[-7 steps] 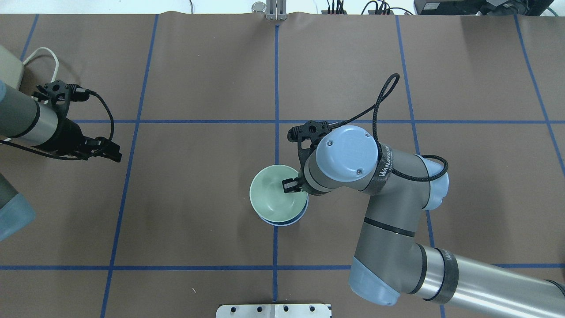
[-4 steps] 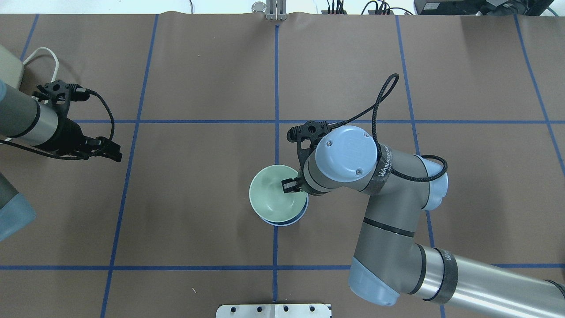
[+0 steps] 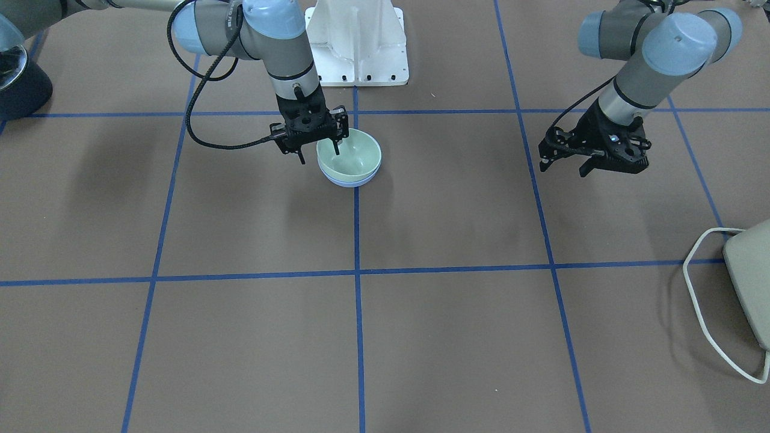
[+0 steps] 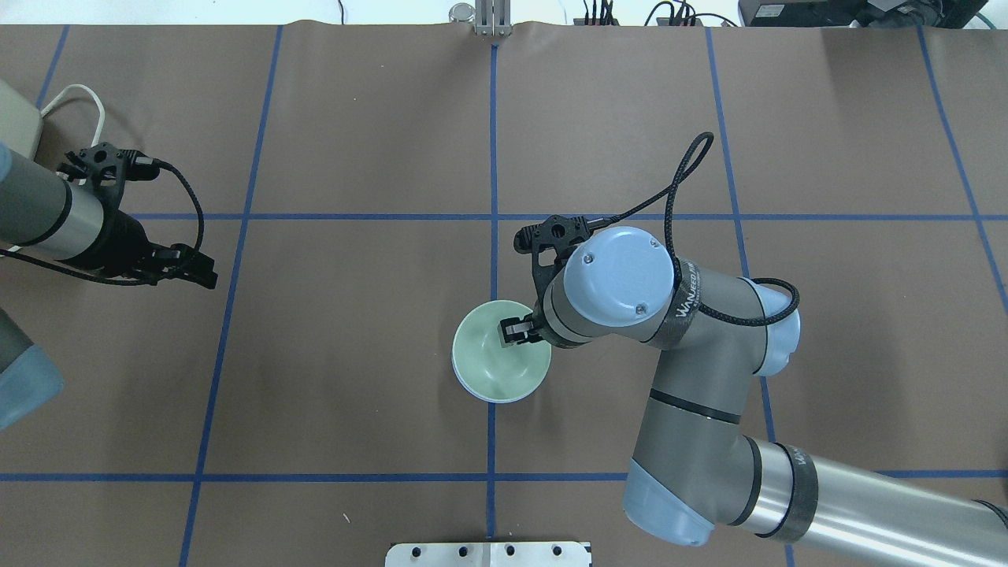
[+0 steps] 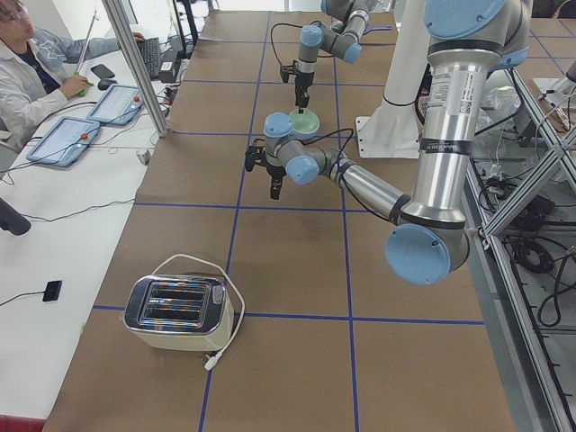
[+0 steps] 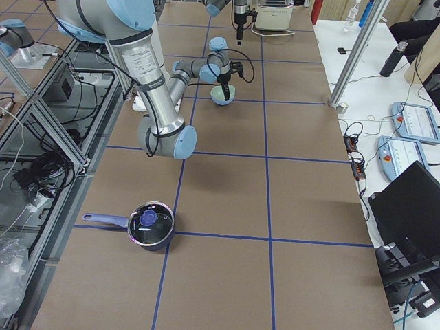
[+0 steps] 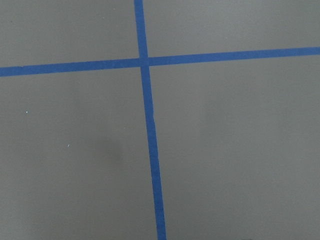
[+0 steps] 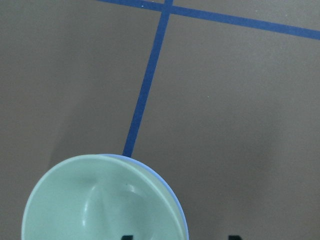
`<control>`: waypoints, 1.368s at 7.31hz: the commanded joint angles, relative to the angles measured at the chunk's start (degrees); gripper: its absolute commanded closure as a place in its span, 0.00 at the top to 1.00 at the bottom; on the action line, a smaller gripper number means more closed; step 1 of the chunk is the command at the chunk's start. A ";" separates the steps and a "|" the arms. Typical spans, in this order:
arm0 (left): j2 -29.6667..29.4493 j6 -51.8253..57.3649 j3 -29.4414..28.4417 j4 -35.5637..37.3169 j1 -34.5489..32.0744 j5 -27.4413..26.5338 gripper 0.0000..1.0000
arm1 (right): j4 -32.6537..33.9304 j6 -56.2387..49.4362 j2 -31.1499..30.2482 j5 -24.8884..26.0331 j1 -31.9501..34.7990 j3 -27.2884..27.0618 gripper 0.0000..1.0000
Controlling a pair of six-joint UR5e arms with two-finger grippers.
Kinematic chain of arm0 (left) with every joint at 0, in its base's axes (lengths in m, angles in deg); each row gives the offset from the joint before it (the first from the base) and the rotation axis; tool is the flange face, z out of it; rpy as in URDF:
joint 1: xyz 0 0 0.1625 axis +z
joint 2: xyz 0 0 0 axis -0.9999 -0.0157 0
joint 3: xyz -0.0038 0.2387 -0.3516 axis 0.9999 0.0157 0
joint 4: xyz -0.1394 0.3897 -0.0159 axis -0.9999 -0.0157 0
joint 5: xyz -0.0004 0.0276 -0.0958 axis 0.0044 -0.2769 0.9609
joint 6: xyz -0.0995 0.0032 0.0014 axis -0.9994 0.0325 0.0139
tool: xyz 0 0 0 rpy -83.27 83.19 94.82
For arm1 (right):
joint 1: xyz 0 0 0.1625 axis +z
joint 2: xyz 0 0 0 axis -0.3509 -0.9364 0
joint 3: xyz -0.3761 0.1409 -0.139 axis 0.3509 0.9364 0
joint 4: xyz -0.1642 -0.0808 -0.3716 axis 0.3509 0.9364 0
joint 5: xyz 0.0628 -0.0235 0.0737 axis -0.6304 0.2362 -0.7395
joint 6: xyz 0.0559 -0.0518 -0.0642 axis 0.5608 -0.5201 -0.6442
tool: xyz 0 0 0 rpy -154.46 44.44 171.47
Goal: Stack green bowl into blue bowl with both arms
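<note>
The pale green bowl (image 4: 494, 368) sits nested inside the blue bowl (image 4: 504, 399) near the table's middle line; only a thin blue rim shows around it. In the front view the green bowl (image 3: 356, 155) rests level in the blue bowl (image 3: 352, 180). My right gripper (image 3: 319, 154) is open and straddles the bowls' rim, one finger inside the green bowl and one outside. The right wrist view shows the green bowl (image 8: 95, 205) with the blue rim (image 8: 183, 220) beside it. My left gripper (image 4: 201, 272) is open and empty, far to the left above bare table.
A toaster (image 5: 175, 310) with a white cord stands at the table's left end. A dark pot (image 6: 148, 227) with a lid stands at the right end. The white pedestal (image 3: 356, 42) is behind the bowls. An operator (image 5: 27, 76) sits beside the table.
The green bowl has dropped from an offset, raised position and settled squarely into the blue bowl. The right gripper stays at the rim. The left arm has not moved.
</note>
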 commanded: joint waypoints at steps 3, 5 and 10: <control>-0.04 0.00 0.08 0.00 0.00 0.08 0.89 | -0.10 0.08 -0.23 0.02 0.06 -0.09 1.00; 0.13 0.09 0.26 0.00 -0.26 0.16 0.89 | -0.28 0.00 -0.40 -0.85 1.89 -1.31 1.00; 0.22 0.70 0.26 0.26 -2.89 2.35 0.88 | -3.78 0.69 -6.73 -6.90 12.43 -7.82 1.00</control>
